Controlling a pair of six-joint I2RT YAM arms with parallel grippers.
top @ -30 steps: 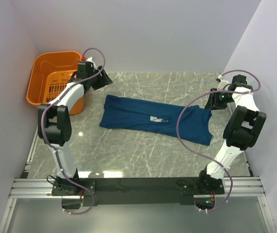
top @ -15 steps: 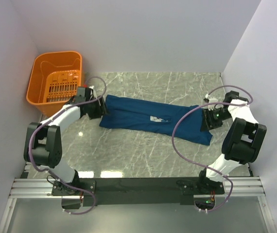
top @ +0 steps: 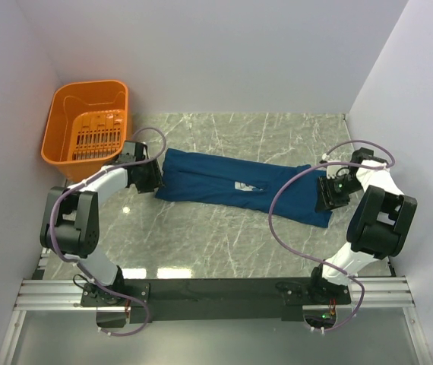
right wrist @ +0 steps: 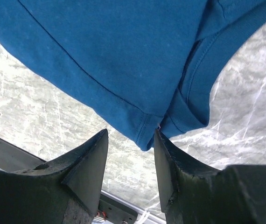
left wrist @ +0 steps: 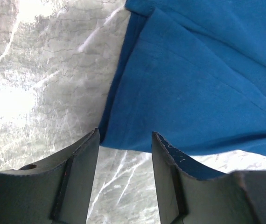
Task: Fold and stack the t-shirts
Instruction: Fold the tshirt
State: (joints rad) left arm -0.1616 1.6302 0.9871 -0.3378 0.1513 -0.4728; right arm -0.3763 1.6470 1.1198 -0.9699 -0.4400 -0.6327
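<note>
Top external leaves gaps unclear; wrist views show left pincer, right pincer apart — at t-shirt corners.

The grey marbled table carries a dark blue t-shirt, lying flat and stretched sideways across its middle, white print up; an orange basket stands at its far left corner.

Navy t-shirt lies roughly folded lengthwise, flat.
</note>
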